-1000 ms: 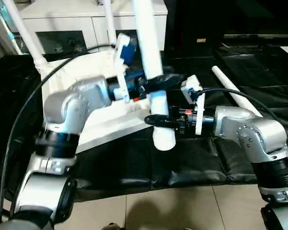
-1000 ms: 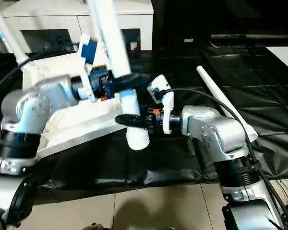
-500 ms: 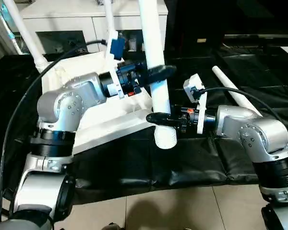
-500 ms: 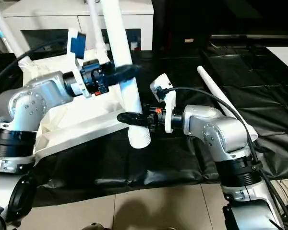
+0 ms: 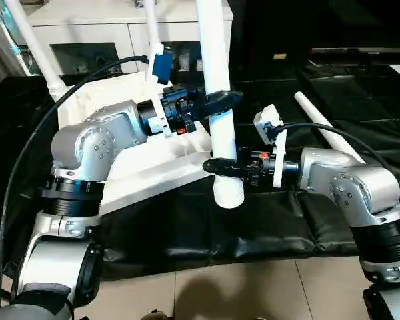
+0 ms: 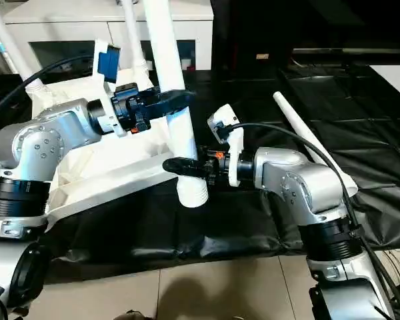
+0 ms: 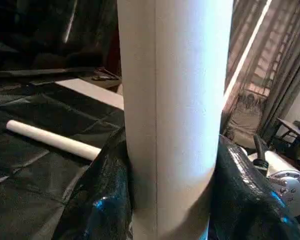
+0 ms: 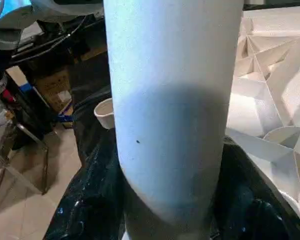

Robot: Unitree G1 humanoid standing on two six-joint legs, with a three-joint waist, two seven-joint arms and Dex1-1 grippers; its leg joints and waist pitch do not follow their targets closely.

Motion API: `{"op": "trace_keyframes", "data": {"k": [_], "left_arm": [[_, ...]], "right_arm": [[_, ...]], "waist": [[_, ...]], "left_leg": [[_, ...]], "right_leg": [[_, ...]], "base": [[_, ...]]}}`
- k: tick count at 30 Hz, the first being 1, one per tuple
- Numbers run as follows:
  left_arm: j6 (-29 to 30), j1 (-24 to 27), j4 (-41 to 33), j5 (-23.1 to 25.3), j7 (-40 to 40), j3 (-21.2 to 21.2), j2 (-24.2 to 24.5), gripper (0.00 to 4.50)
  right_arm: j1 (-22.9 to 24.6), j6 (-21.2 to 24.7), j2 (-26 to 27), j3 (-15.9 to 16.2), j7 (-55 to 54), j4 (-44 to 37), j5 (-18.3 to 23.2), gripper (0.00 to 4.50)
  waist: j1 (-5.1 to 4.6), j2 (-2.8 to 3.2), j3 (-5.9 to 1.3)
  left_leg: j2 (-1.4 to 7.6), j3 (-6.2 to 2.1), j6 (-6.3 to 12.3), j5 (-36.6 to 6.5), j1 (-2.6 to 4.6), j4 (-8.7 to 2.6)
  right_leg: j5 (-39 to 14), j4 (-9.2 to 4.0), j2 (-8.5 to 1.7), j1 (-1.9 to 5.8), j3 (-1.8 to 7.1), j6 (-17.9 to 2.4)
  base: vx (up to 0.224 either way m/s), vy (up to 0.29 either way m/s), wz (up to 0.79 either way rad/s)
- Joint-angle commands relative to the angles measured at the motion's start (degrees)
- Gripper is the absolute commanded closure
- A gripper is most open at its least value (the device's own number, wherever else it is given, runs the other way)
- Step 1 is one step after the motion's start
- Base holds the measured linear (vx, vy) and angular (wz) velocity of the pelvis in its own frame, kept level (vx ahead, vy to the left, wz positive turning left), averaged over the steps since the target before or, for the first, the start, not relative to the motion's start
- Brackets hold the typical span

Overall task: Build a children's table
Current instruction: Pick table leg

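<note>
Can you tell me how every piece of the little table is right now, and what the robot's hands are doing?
Held leg: upright, off the cover, clamped by both end effectors.
Left end effector: shut on the held leg, higher up.
Right end effector: shut on the held leg, near its wide end.
Table top: upside down, ribs showing, two legs standing in its far sockets.
Spare leg: lying loose on the black cover.

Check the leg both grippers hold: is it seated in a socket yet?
Not seated. The leg hangs nearly upright, its wide end in the air, beside the tabletop, with left gripper above right gripper.
</note>
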Motion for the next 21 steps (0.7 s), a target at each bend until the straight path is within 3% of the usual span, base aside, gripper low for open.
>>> {"op": "trace_keyframes", "data": {"k": [1,3,5,7,10,21], "left_arm": [[-0.78,-0.98,-0.86,0.76,-1.16,-0.63,0.72,2.68],[-1.11,-0.95,-1.12,0.88,-1.66,-0.9,0.83,2.69],[-1.34,-0.9,-1.72,1.08,-2.59,-1.68,1.2,2.7],[-1.68,-0.86,-2.2,1.73,-3.19,-2.83,1.72,2.7],[-2.23,-0.38,-3.1,2.49,-4.81,-4.33,2.42,2.7],[-3.5,-0.96,-2.74,3.43,-6.11,-5.22,2.66,2.7]], "right_arm": [[0.46,-2.76,-0.29,1.36,0.27,-2.05,-1.91,2.29],[0.28,-2.12,0.04,1.09,-0.26,-1.59,-1.72,1.94],[-0.19,-1.58,0.44,0.45,-0.58,-0.55,-1.32,1.92],[-0.58,-3.04,-0.45,1.47,-0.56,-0.24,-3.17,1.76],[-0.07,-2.96,-1.3,2.11,1.37,-1.77,-2.49,1.46],[0.04,-2.56,-2.41,3.42,3.95,-1.72,-2.82,1.46]], "waist": [[0.18,-1.0,-4.76],[0.13,-0.98,-4.73],[0.17,-0.92,-4.75],[0.15,-1.0,-4.73],[0.14,-1.02,-4.72],[0.1,-1.13,-4.71]], "left_leg": [[1.99,-0.47,2.43,-4.89,0.53,-3.74],[1.94,-0.48,2.66,-5.06,0.58,-3.78],[2.0,-0.51,2.79,-4.93,0.57,-3.78],[2.04,-0.51,2.67,-5.05,0.57,-3.81],[2.09,-0.52,2.89,-4.79,0.57,-3.81],[2.03,-0.46,2.97,-5.13,0.56,-3.72]], "right_leg": [[-9.97,-3.29,-2.81,3.83,2.29,-12.52],[-10.47,-3.39,-2.8,3.85,2.31,-12.43],[-10.42,-3.34,-2.81,3.82,2.32,-12.46],[-10.44,-3.31,-2.79,3.81,2.31,-12.5],[-9.71,-3.24,-2.81,3.87,2.35,-12.65],[-10.65,-3.31,-2.8,3.83,2.36,-12.65]], "base": [[0.0,0.0,0.0],[0.0,0.0,0.0],[0.0,0.0,0.0],[0.0,0.0,0.0],[0.0,0.0,0.0],[0.0,0.0,0.0]]}}
